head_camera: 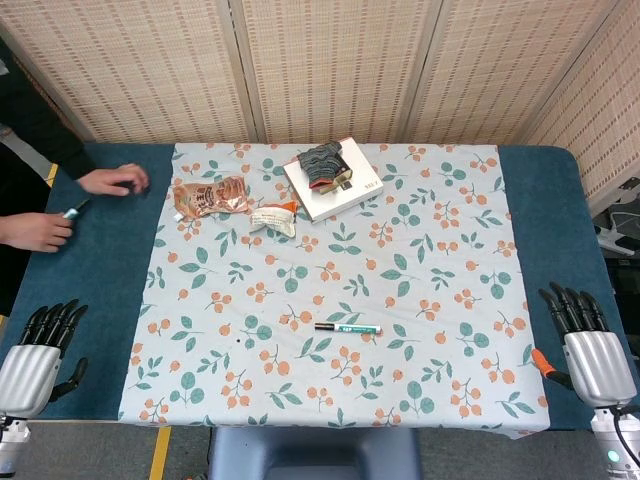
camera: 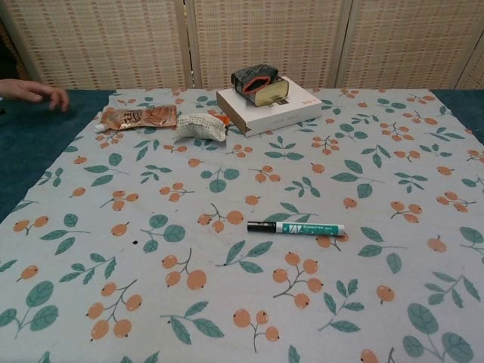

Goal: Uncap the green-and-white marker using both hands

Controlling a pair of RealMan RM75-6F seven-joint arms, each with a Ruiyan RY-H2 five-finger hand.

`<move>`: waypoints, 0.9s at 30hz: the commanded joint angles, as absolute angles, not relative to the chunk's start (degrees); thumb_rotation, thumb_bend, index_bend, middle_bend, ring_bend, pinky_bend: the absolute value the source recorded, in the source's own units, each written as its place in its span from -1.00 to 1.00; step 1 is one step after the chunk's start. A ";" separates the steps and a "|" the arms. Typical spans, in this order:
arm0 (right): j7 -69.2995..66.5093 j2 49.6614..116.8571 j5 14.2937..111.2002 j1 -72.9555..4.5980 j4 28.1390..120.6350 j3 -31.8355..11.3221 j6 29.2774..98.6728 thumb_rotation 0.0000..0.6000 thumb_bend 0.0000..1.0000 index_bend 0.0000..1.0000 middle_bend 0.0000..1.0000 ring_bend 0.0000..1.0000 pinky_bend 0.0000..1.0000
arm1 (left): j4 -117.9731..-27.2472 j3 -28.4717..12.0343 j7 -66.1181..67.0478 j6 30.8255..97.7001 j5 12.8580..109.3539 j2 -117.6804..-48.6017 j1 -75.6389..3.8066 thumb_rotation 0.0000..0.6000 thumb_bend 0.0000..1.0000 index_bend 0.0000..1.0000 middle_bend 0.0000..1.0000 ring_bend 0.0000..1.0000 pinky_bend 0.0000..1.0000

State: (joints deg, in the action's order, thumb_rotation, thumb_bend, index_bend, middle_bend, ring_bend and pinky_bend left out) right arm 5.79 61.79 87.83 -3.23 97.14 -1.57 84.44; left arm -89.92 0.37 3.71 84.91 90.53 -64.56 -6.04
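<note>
Marker [camera: 296,228], label unreadable, lies capped between left hand [head_camera: 35,357] and right hand [head_camera: 590,350], both empty, fingers spread.

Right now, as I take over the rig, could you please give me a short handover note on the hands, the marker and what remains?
Left hand: open, empty, at the table's near left corner.
Right hand: open, empty, at the near right corner.
Green-and-white marker: lies flat on the floral tablecloth, near centre, black cap still on and pointing to the robot's left.
Done: nothing; marker untouched.
Left: pick it up, grip body and cap, pull apart.
</note>
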 commanded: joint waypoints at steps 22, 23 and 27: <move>20.04 74.15 86.77 -15.92 100.18 -7.85 72.17 1.00 -0.60 -0.73 -0.61 -1.00 -1.00 | -90.10 0.63 3.30 84.02 92.35 -65.31 -7.31 1.00 -0.13 -1.00 -1.00 -1.00 -0.89; 22.21 75.34 85.74 -17.33 100.48 -8.64 70.65 1.00 -0.60 -0.70 -0.59 -1.00 -1.00 | -90.24 0.72 3.38 83.86 92.42 -65.32 -7.37 1.00 -0.13 -1.00 -1.00 -1.00 -0.89; 31.50 81.92 79.67 -23.36 100.71 -11.64 64.50 1.00 -0.61 -0.55 -0.49 -1.00 -1.00 | -90.66 0.99 3.30 83.28 92.41 -65.10 -7.56 1.00 -0.13 -1.00 -1.00 -1.00 -0.89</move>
State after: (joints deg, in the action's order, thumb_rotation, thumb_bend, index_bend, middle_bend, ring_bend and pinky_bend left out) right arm 25.16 76.79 84.48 -18.39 99.78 -8.68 69.62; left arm -90.62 0.95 3.35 83.29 92.39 -65.15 -7.53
